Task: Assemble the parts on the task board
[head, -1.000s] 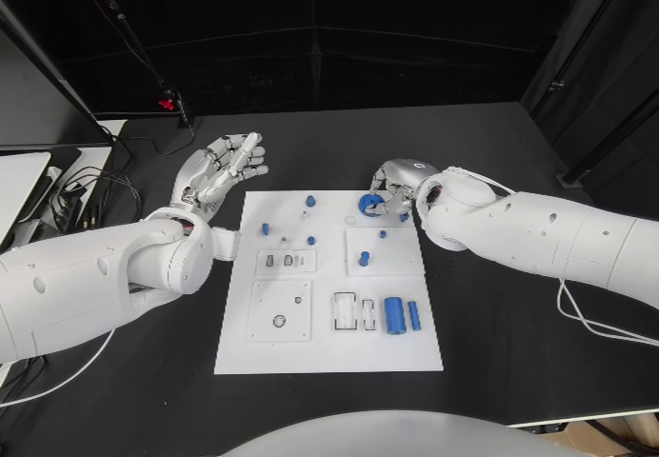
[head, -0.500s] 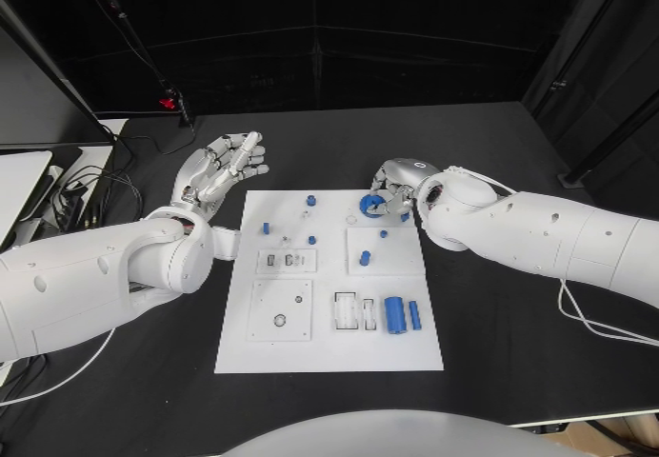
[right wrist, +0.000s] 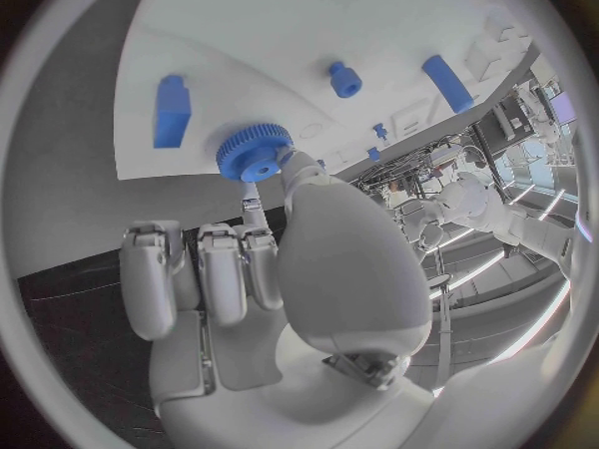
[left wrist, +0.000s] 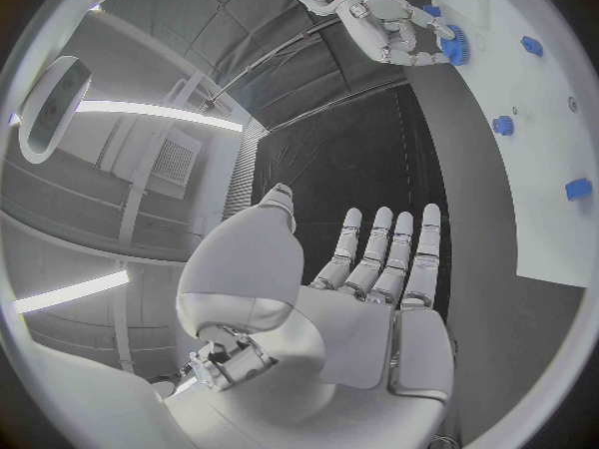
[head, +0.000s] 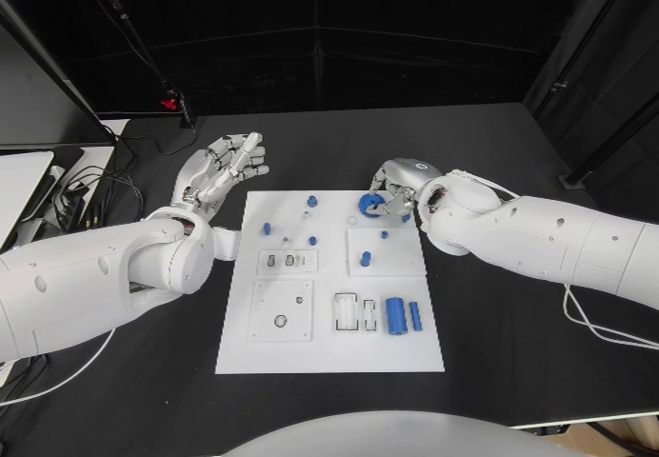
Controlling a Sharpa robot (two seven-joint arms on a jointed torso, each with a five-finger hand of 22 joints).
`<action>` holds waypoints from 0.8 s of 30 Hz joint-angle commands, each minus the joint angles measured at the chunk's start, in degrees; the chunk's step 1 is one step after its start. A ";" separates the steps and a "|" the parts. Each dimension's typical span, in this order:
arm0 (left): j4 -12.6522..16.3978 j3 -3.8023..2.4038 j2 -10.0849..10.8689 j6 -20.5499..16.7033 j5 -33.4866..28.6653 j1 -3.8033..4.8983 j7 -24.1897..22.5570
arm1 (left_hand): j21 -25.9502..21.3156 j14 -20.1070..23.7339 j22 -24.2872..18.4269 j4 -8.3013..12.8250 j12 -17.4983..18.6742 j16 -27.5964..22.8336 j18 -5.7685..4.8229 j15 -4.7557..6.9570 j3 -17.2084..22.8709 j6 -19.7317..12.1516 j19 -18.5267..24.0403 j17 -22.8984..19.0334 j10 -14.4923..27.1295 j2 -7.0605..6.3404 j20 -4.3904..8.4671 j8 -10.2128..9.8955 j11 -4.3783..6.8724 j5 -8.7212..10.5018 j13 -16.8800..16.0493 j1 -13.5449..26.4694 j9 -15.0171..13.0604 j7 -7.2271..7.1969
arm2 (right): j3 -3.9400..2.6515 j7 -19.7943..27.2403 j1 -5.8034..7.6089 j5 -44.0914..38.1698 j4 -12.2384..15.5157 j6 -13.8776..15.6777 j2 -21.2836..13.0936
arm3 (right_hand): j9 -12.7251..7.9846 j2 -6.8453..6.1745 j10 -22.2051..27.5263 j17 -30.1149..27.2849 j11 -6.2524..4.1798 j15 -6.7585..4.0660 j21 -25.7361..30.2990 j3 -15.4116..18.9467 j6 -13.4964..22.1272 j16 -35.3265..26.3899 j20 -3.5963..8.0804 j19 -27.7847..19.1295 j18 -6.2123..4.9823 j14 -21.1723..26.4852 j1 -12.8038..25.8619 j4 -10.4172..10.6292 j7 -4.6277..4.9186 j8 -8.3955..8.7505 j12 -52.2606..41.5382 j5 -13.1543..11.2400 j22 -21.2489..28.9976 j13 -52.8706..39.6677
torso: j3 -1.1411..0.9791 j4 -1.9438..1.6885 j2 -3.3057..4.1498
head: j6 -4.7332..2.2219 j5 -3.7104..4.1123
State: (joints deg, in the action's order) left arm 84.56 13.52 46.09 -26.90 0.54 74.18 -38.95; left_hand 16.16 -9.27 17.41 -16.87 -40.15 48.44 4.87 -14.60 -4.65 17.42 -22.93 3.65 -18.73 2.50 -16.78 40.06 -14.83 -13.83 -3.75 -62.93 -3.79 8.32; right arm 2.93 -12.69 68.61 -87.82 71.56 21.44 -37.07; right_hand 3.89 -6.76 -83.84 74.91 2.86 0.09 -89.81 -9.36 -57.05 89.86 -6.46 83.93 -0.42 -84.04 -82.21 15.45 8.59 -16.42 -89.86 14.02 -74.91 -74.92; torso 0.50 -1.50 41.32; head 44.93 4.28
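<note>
Lying on the black table (head: 494, 362), lengthwise from near to far, is the white task board (head: 329, 357).

Near right corner of the board: 1 thick blue cylinder (head: 393, 314) and, just beside it toward the right edge, 1 thinner blue rod (head: 413, 316), both lying lengthwise.

Middle of the board: 1 small blue peg (head: 366, 256) standing on a square plate near the right edge; 1 blue peg (head: 311, 240) nearer the centre.

Far part of the board: small blue pegs near the left edge (head: 267, 228) and toward the far edge (head: 311, 201).

Far right corner of the board: blue gear (head: 369, 203), toothed rim plain in the right wrist view (right wrist: 254, 152). The right hand (head: 398, 186) holds it, pinched between thumb and a fingertip; the remaining fingers (right wrist: 200, 269) are curled in beside it.

Beyond the board's far left corner, over bare table: left hand (head: 223, 171), holding nothing, fingers (left wrist: 387, 254) straight and side by side, thumb apart.
</note>
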 commanded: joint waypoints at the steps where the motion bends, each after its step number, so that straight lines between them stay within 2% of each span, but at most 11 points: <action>1: 0.07 -0.03 0.05 0.61 0.46 0.07 -10.41 | -0.09 -0.06 -0.07 0.12 -0.09 -0.37 0.46 -0.30 -0.31 0.07 0.38 0.02 -0.40 0.44 0.17 -0.32 -0.17 -0.18 0.06 -0.06 0.07 8.64 | -0.07 2.95 0.14 0.28 1.07 5.49 -0.53 | 0.18 0.09 -6.16 15.09 0.06 -0.25 -0.19 -0.17 -2.42 0.14 0.27 6.07 0.42 -5.96 -0.35 -0.10 -1.97 0.22 -0.14 0.35 -15.09 -15.08 | 0.02 -0.09 0.01 | -0.01 -0.01; 11: 0.02 -0.03 0.05 0.60 0.46 0.07 -10.35 | -0.09 -0.06 -0.07 0.12 -0.09 -0.37 0.46 -0.30 -0.31 0.07 0.38 0.02 -0.40 0.44 0.17 -0.32 -0.17 -0.18 0.06 -0.06 0.07 8.64 | -0.19 3.72 0.45 0.60 4.78 7.53 -2.16 | 0.11 -0.11 -6.16 15.09 0.24 -0.16 -0.19 -0.08 -2.60 0.14 0.20 6.07 0.42 -5.96 -0.32 -0.12 -1.76 0.68 -0.14 0.25 -15.09 -15.08 | 0.08 0.06 0.00 | 0.02 -0.09; 14: -0.02 -0.03 -0.02 0.60 0.46 0.07 -10.33 | -0.09 -0.06 -0.07 0.12 -0.09 -0.37 0.46 -0.30 -0.31 0.07 0.38 0.02 -0.40 0.44 0.17 -0.32 -0.17 -0.18 0.06 -0.06 0.07 8.64 | -0.21 3.78 0.65 0.64 5.40 7.56 -2.06 | 0.09 -0.15 -6.16 15.09 0.28 -0.15 -0.19 -0.06 -2.63 0.14 0.19 6.07 0.42 -5.96 -0.30 -0.11 -1.72 0.78 -0.14 0.24 -15.09 -15.08 | 0.07 -0.04 -0.03 | 0.01 -0.10; 20: -0.07 -0.03 -0.15 0.60 0.46 0.07 -10.32 | -0.09 -0.05 -0.07 0.12 -0.08 -0.37 0.45 -0.30 -0.35 0.05 0.39 0.02 -0.39 0.45 0.17 -0.33 -0.17 -0.20 0.06 -0.06 0.07 8.64 | -0.24 3.73 0.88 1.05 6.09 6.56 -0.44 | 0.07 -0.13 -6.16 15.09 0.33 -0.12 -0.19 -0.08 -2.66 0.14 0.16 6.07 0.42 -5.96 -0.34 -0.13 -1.69 0.94 -0.14 0.25 -15.09 -15.08 | -0.03 -0.09 0.06 | -0.08 -0.45; 24: -0.08 -0.03 -0.25 0.59 0.46 0.08 -10.30 | -0.07 -0.03 -0.07 0.12 -0.08 -0.38 0.45 -0.30 -0.42 0.03 0.41 0.02 -0.38 0.48 0.17 -0.35 -0.17 -0.22 0.06 -0.08 0.06 8.65 | -0.25 4.12 0.92 1.25 6.16 5.85 1.39 | 0.01 -0.05 -6.16 15.09 0.41 -0.05 -0.19 -0.19 -2.73 0.14 0.10 6.07 0.42 -5.96 -0.57 -0.28 -1.60 1.37 -0.14 0.32 -15.09 -15.08 | -0.01 -0.15 0.03 | -0.05 -0.79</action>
State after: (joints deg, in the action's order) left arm 84.46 13.52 45.92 -26.89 0.54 74.18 -38.95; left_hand 16.16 -9.27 17.41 -16.70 -40.15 48.44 4.87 -14.60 -4.82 17.42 -22.93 3.65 -18.73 2.50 -16.78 40.06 -14.83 -13.83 -3.75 -62.93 -3.79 8.32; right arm 2.75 -9.55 69.37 -87.00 77.58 27.23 -35.82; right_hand 3.89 -6.78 -83.84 74.91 2.87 0.09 -89.81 -9.35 -57.35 89.86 -6.46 83.93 -0.42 -84.04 -82.20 15.43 8.86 -15.24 -89.86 14.18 -74.91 -74.92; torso 0.52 -1.61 41.33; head 44.86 3.63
